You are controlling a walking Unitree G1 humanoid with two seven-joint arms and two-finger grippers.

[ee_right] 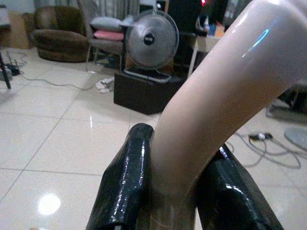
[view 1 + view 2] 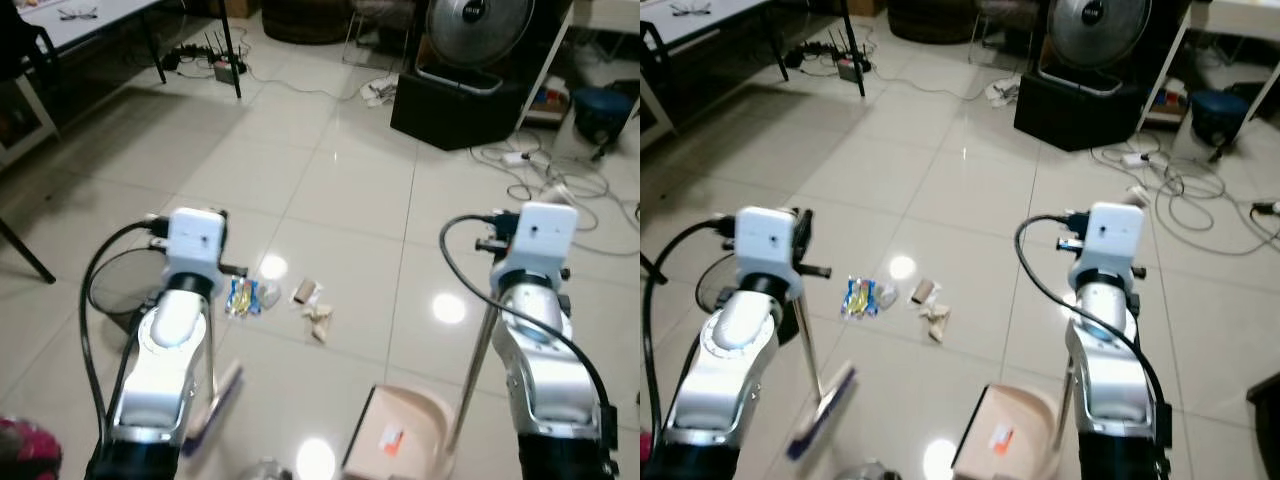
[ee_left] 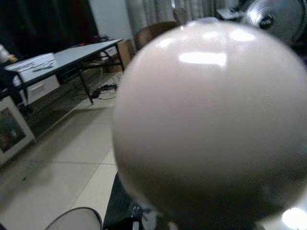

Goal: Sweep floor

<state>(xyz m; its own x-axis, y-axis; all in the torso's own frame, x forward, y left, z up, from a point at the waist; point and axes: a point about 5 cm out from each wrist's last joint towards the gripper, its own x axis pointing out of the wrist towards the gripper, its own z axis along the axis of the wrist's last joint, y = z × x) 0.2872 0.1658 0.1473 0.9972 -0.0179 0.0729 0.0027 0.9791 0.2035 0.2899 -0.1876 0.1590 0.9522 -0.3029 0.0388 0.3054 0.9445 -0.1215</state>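
Right hand (image 1: 177, 191) clamps dustpan handle (image 1: 216, 96); left hand grip hidden behind broom knob (image 3: 206, 120).

Both silver arms reach forward and down, side by side and well apart, the right gripper (image 1: 175, 191) with its two black fingers (image 1: 125, 182) closed against a pale curved handle (image 1: 216, 96), the left gripper's fingers hidden behind a rounded pale knob (image 3: 206, 120).

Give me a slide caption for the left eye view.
Robot holds a broom and beige plastic dustpan just short of scattered wrappers and crumpled paper scraps on glossy white tiles.
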